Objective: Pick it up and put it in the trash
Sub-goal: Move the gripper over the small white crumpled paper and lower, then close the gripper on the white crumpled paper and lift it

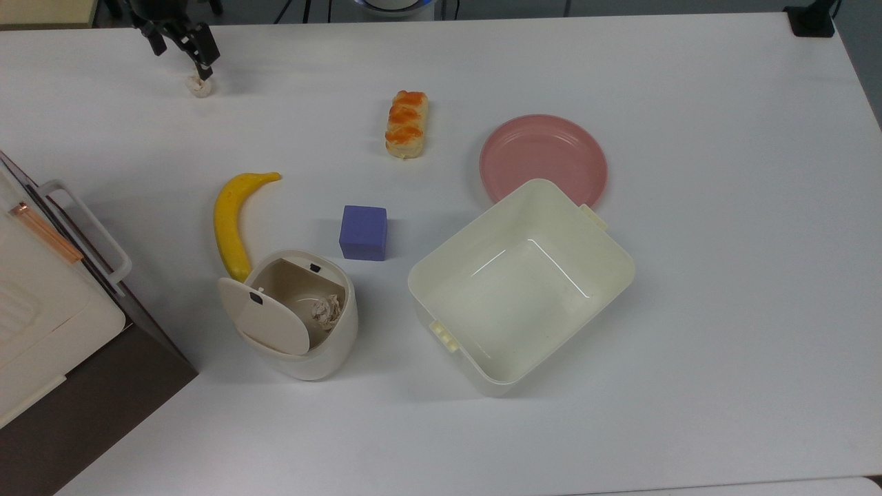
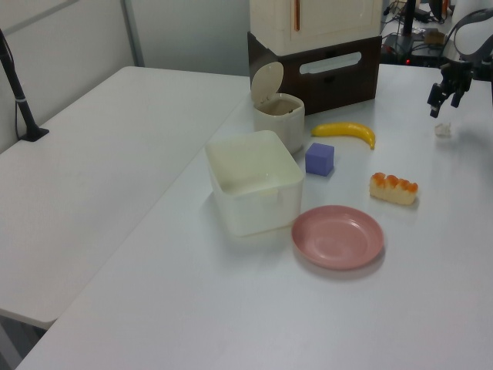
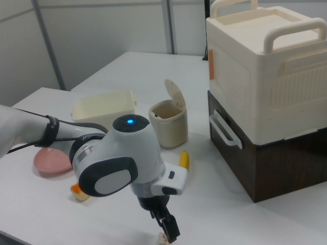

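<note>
Gripper: the gripper (image 1: pixel 180 49) hangs over the far corner of the white desk (image 1: pixel 689 331), at the top view's upper left; in the left view it (image 2: pixel 445 94) sits at the far right, and in the right view it (image 3: pixel 167 228) points down below the arm's white wrist housing (image 3: pixel 120 166).
Fingers: the dark fingers (image 1: pixel 205 56) stand apart, one at each side; one tip comes down right at the paper wad, the other stands off to the top view's left.
Paper wad: the small off-white paper wad (image 1: pixel 199 85) lies on the desk just under the nearer fingertip; whether the tip touches it I cannot tell. In the left view it (image 2: pixel 442 129) lies just below the gripper; in the right view it (image 3: pixel 162 238) peeks out at the bottom edge.
Trash bin: the cream rounded trash bin (image 1: pixel 331 344) stands well apart from the wad, toward the top view's lower left, its oval lid (image 1: pixel 265 315) flipped open. A crumpled scrap (image 1: pixel 325 310) lies inside.
Banana: a yellow banana (image 1: pixel 231 220) lies just beside the bin, between it and the wad.
Cube: a purple cube (image 1: pixel 363 233) sits at the bin's right in the top view.
Tub: a cream square tub (image 1: pixel 606 275) stands open beyond the cube, its rim overlapping a pink plate (image 1: pixel 544 155) in the top view.
Bread: an orange-topped bread piece (image 1: pixel 406 124) lies near the plate.
Cabinet: a cream box on a dark brown cabinet (image 3: pixel 276 168) stands near the bin.
</note>
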Tool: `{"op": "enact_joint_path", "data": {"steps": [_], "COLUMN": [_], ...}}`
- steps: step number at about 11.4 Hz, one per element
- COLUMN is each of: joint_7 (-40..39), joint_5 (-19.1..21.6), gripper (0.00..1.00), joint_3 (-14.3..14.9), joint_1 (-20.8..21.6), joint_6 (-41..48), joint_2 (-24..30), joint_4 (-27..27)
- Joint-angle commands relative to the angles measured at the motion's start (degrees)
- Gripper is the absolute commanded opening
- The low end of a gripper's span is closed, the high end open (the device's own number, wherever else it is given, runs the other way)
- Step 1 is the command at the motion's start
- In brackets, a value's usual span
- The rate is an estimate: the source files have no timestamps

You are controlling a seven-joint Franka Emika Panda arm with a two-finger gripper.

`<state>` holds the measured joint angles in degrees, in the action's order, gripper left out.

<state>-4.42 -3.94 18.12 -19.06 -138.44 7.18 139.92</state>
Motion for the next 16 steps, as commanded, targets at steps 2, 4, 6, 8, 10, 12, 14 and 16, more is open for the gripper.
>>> {"op": "enact_joint_path", "data": {"steps": [2,4,6,8,10,12,14,16], "joint_7": [-1.3,-2.9,-3.2,-3.2,-3.1,-3.1,-3.1,-3.1], "joint_5": [-1.2,-1.3,-1.4,-3.3,-3.3,-3.3,-3.3,-3.3], "gripper": [1.0,1.0,1.0,1.0,0.96,0.87,0.46,0.02], "joint_3": [0.9,1.9,1.9,1.9,1.9,1.9,1.9,1.9], "joint_1": [2.9,2.7,2.8,2.9,2.9,2.8,2.8,2.8], "joint_6": [-0.9,-1.4,-1.7,-2.8,-3.7,-5.6,-5.7,-5.6], "joint_2": [2.8,2.2,0.4,-1.5,-3.2,-4.6,-4.8,-4.7], "joint_4": [2.7,3.3,3.4,3.3,3.0,2.7,2.5,2.0]}}
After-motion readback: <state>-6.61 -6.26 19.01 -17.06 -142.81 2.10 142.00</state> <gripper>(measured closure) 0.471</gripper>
